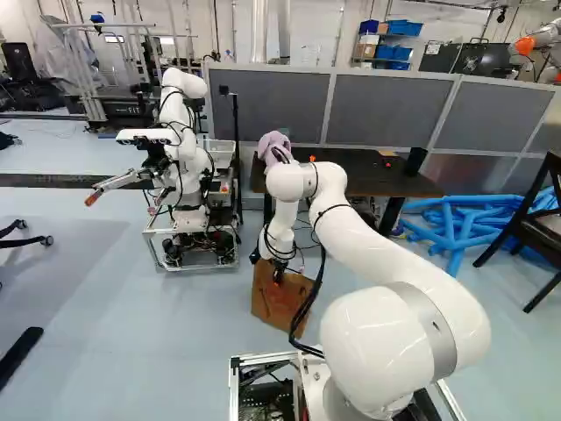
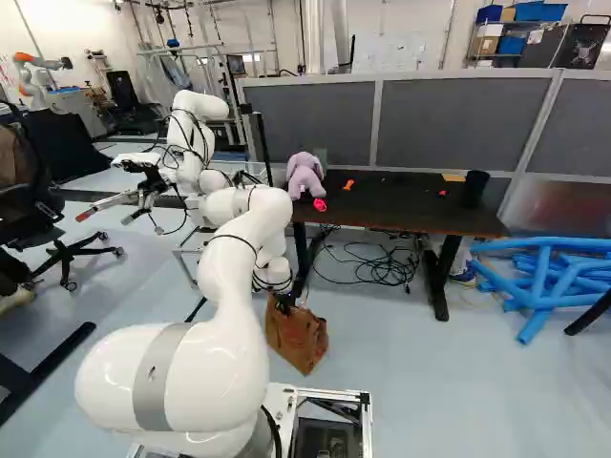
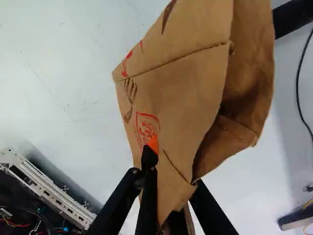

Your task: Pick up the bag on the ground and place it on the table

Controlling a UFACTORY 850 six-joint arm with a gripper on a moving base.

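Gripper [image 1: 278, 277] has the brown bag [image 2: 297, 340] pinched btwn its fingers; bag's tilted, low down, nr the dark table [image 2: 401, 202].

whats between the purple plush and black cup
An orange object, a small red one and a flat tan piece near the cup, in the right base view.

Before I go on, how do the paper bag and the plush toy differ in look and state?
The paper bag is brown, flat-sided and creased, with printing; the plush toy is pale purple and rounded.
The paper bag is pinched in the gripper; the plush toy is not.
The paper bag is low, below tabletop level; the plush toy sits on the table.
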